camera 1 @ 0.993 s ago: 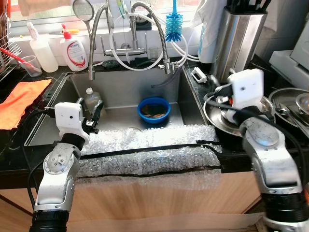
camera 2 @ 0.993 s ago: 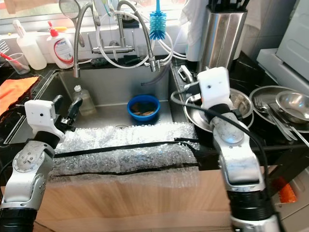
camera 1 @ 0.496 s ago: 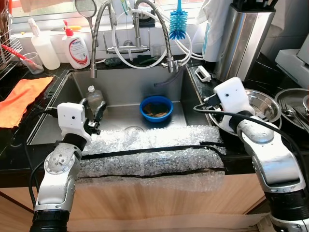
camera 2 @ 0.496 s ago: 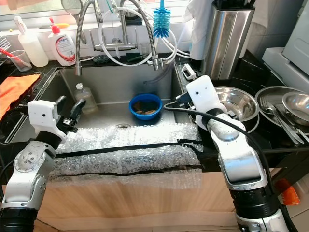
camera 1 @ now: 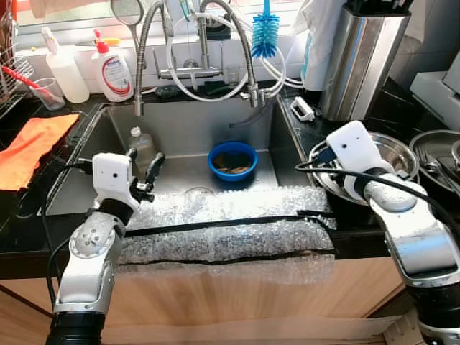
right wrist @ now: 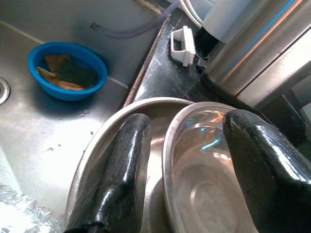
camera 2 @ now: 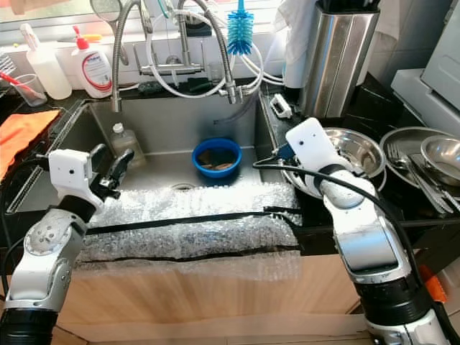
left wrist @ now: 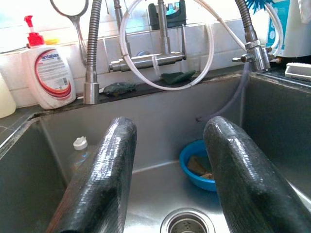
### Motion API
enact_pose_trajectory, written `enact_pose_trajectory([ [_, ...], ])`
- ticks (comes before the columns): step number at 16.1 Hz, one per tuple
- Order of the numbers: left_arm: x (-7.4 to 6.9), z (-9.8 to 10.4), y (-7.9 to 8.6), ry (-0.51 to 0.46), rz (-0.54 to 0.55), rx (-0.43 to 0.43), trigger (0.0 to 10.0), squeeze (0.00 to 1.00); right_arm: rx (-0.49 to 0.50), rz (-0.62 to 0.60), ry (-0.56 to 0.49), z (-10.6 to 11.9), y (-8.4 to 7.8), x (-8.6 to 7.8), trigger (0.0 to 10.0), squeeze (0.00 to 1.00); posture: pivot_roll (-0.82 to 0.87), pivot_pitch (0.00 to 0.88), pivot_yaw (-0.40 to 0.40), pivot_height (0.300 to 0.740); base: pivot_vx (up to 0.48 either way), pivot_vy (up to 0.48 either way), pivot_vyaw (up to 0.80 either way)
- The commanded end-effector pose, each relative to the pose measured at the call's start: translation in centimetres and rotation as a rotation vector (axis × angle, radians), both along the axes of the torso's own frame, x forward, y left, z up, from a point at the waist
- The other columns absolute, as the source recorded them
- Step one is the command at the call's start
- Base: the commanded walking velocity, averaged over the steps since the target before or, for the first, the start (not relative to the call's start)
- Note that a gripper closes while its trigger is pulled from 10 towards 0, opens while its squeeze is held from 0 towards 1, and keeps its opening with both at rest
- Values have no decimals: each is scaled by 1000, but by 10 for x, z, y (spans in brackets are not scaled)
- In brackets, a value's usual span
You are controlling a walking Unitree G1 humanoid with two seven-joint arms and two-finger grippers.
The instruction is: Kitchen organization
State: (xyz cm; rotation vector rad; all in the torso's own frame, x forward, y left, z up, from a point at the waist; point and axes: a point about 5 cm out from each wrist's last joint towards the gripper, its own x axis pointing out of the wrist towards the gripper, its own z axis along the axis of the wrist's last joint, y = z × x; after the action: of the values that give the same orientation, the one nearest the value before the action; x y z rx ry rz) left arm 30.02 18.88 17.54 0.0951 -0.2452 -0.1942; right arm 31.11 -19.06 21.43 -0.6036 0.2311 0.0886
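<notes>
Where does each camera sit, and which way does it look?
Left eye, right eye: on the head, looking down at the sink; both silver arms show.
Left wrist: over the sink, facing the taps; open left gripper.
Right wrist: above the steel bowl; open right gripper straddles its rim.
Shared: every view has the blue bowl.

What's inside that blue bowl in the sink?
The blue bowl holds a dark green scouring pad lying on tan sponges or scraps; whatever lies under them is covered.
</notes>
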Motion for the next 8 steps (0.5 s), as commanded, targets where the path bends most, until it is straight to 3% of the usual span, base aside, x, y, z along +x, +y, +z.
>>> enact_pose_trajectory([
  [1, 1, 2, 0, 4, -11, 8, 10000, 0, -11, -3, -5, 4, 1, -2, 10000, 0, -120, 0, 89, 740, 0, 0, 0],
  [8, 3, 1, -2, 15, -23, 8, 10000, 0, -46, -47, 35, -2, -5, -6, 10000, 0, -125, 0, 93, 740, 0, 0, 0],
])
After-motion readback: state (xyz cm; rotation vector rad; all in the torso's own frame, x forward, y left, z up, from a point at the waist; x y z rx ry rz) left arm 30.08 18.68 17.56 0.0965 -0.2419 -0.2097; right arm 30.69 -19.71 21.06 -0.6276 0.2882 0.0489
